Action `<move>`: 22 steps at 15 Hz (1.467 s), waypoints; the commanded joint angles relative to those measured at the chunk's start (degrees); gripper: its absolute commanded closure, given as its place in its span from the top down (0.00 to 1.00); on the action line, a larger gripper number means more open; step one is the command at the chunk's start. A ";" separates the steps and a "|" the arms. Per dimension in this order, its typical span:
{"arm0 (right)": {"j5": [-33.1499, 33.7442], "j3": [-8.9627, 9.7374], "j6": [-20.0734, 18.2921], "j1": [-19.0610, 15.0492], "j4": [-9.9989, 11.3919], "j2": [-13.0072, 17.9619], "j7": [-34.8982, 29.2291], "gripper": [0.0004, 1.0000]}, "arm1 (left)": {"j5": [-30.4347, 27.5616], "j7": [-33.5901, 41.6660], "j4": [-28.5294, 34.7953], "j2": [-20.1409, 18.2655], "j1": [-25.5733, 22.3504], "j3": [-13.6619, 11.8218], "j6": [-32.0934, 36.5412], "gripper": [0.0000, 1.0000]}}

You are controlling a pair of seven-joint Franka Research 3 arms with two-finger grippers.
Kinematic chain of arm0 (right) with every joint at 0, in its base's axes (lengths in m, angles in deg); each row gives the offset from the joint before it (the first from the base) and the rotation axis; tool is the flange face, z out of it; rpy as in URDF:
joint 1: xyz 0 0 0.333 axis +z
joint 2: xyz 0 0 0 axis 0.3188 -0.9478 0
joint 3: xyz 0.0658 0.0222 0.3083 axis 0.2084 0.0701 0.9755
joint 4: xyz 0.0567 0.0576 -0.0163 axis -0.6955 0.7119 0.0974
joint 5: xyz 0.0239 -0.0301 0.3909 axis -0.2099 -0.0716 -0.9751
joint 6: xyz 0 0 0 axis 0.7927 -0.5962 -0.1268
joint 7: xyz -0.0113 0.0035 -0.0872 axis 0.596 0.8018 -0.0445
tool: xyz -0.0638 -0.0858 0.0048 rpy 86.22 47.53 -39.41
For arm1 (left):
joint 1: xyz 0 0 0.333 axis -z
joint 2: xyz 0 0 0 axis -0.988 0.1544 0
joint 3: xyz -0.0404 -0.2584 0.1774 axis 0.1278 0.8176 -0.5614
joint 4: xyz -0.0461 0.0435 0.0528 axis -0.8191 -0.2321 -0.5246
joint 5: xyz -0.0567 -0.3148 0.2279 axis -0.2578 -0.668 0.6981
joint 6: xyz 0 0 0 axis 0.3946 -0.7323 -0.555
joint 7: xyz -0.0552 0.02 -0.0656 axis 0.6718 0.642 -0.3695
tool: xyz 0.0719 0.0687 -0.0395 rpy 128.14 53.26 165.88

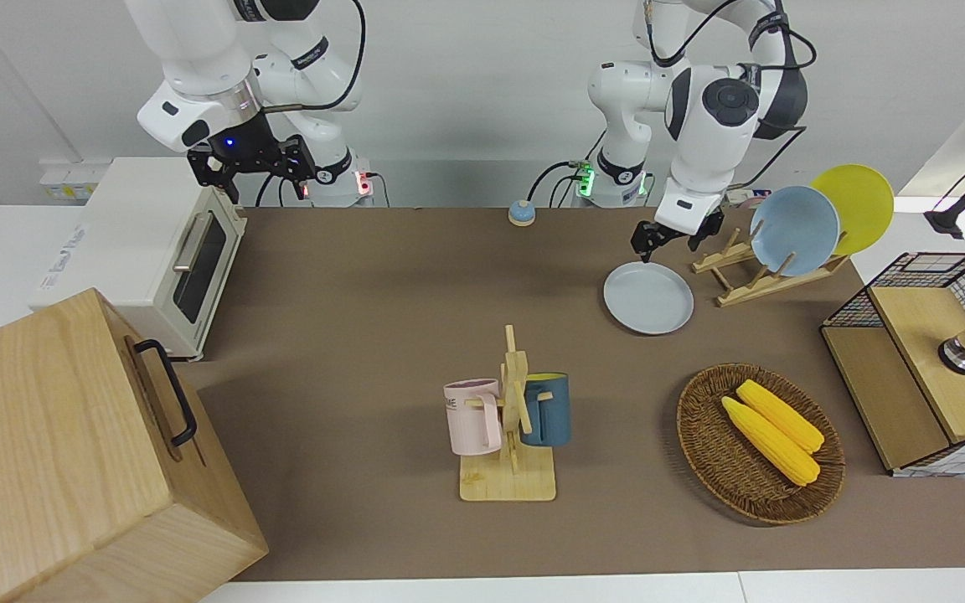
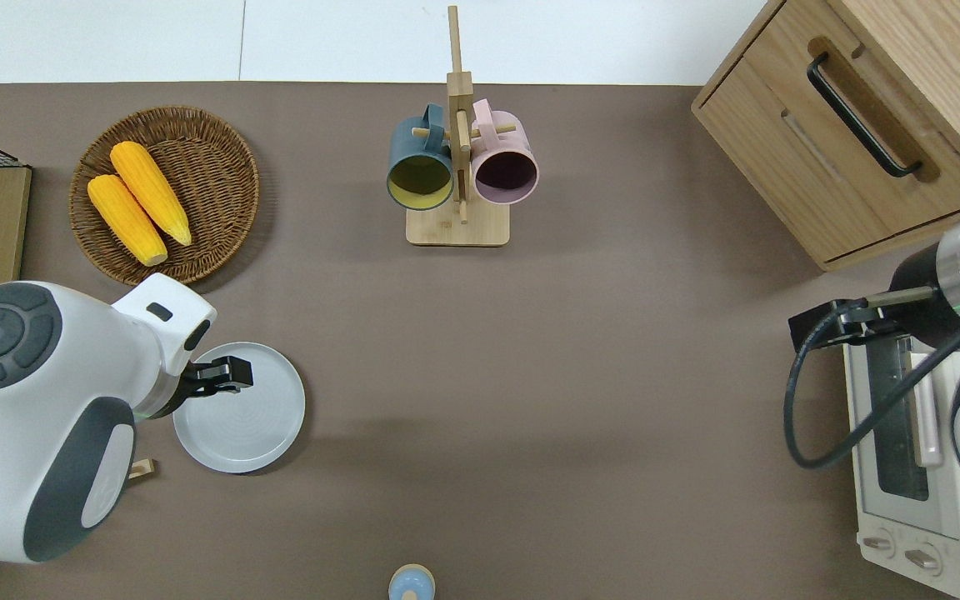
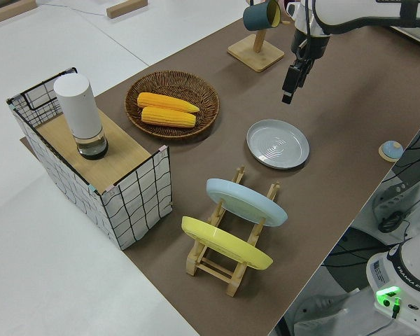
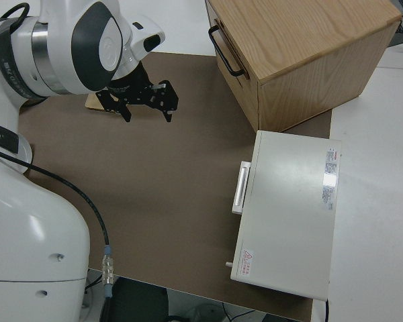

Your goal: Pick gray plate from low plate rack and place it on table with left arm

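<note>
The gray plate (image 1: 648,298) (image 2: 240,417) (image 3: 278,143) lies flat on the brown table (image 1: 365,335). It rests beside the low plate rack (image 1: 742,280) (image 3: 227,269), on the side toward the table's middle. The rack holds a light-blue plate (image 1: 794,230) and a yellow plate (image 1: 855,205), both upright. My left gripper (image 1: 667,243) (image 2: 234,373) (image 3: 288,94) hangs in the air over the gray plate, open and holding nothing. My right gripper (image 1: 252,172) (image 4: 146,111) is parked and open.
A mug tree (image 1: 512,402) with a pink and a blue mug stands mid-table. A wicker basket (image 1: 704,435) holds two corn cobs. A wire-sided shelf (image 1: 918,360) stands at the left arm's end. A toaster oven (image 1: 156,251) and a wooden cabinet (image 1: 72,452) are at the right arm's end.
</note>
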 commanded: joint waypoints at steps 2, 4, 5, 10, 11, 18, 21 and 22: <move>0.28 1.21 -0.62 -1.32 -0.41 0.12 -0.68 0.98 | 0.72 3.04 -4.97 -0.71 1.01 -1.70 4.44 1.00; 0.28 1.21 -0.62 -1.32 -0.41 0.12 -0.68 0.98 | -1.64 3.66 -9.70 -0.62 0.92 -1.80 6.72 1.00; 0.28 1.13 -0.62 -1.32 -0.33 0.12 -0.68 0.98 | -4.53 3.92 -12.25 -0.62 0.48 -1.97 7.17 1.00; 0.28 1.13 -0.62 -1.32 -0.33 0.12 -0.68 0.98 | -6.93 4.63 -22.89 1.65 -1.28 -2.32 11.91 1.00; 0.28 1.21 -0.62 -1.32 -0.41 0.12 -0.68 0.98 | -6.75 4.63 -24.74 2.45 -1.19 -2.32 12.96 1.00; 0.28 1.21 -0.62 -1.32 -0.41 0.12 -0.68 0.98 | -6.93 9.81 -25.73 3.86 -3.21 -1.27 14.11 1.00; 0.28 1.21 -0.62 -1.32 -0.41 0.12 -0.68 0.98 | -6.31 9.73 -25.90 4.65 -2.42 -1.27 14.03 1.00; 0.28 1.21 -0.62 -1.32 -0.33 0.12 -0.68 0.98 | -6.31 9.73 -25.90 4.57 -2.51 -1.27 14.11 1.00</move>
